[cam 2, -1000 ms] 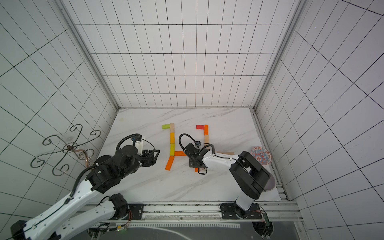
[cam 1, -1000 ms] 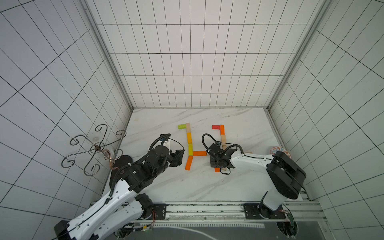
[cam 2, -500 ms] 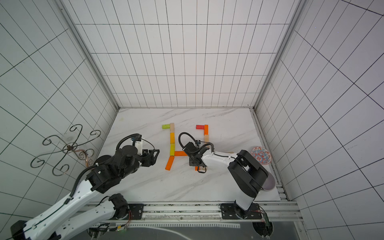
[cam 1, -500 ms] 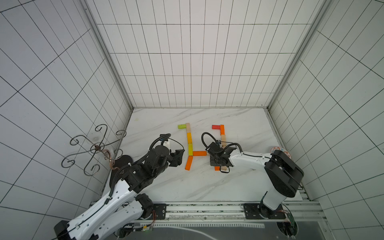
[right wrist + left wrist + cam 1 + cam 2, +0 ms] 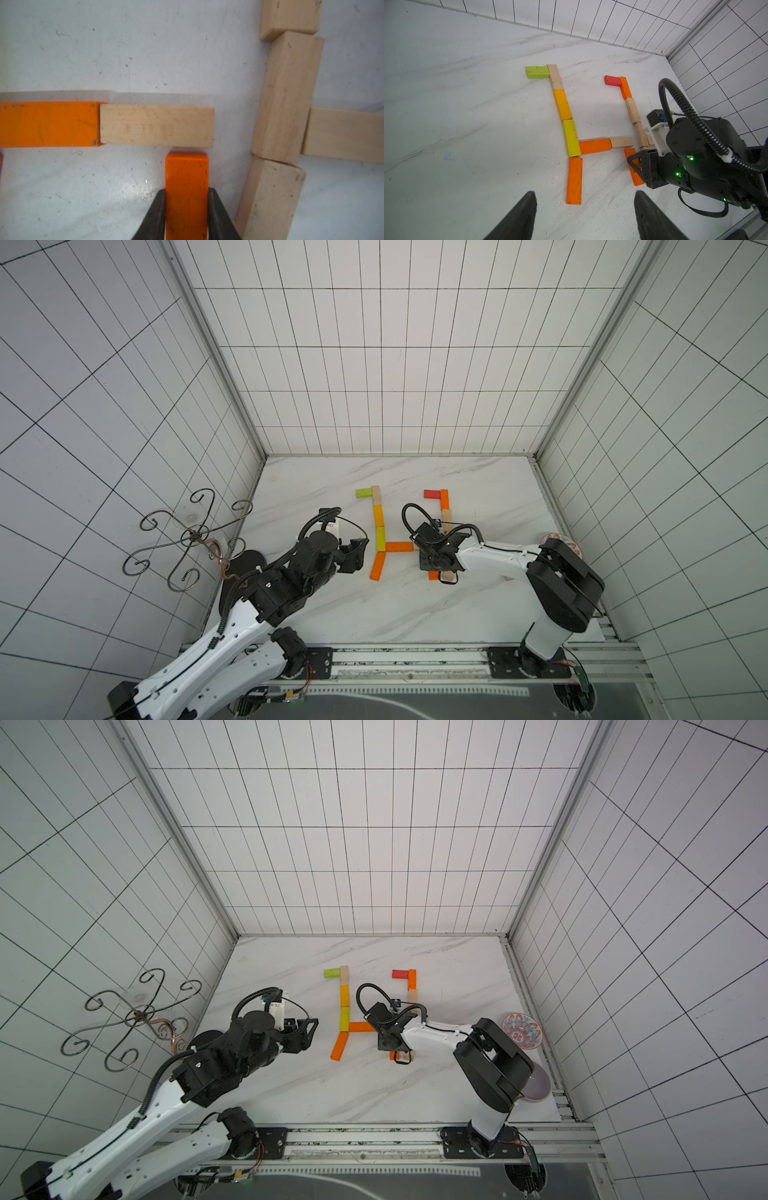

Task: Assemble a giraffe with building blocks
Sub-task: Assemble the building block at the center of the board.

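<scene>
Orange block (image 5: 187, 182) pinched in the right gripper (image 5: 187, 197), lying on the white table (image 5: 332, 614), its end just beside a plain wood block (image 5: 157, 126), left gripper (image 5: 585, 194) spread wide, patterned plate (image 5: 521, 1031) far off at the table edge

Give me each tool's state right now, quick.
Left tool: open, holding nothing.
Right tool: closed on the orange rectangular wooden block.

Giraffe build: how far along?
Done: green head, neck column, orange body block, wood body block, front orange leg lie flat. In hand: right end effector shut on rear orange leg, nearly at the wood block. Remaining: probably just release. Left end effector open, empty.
</scene>
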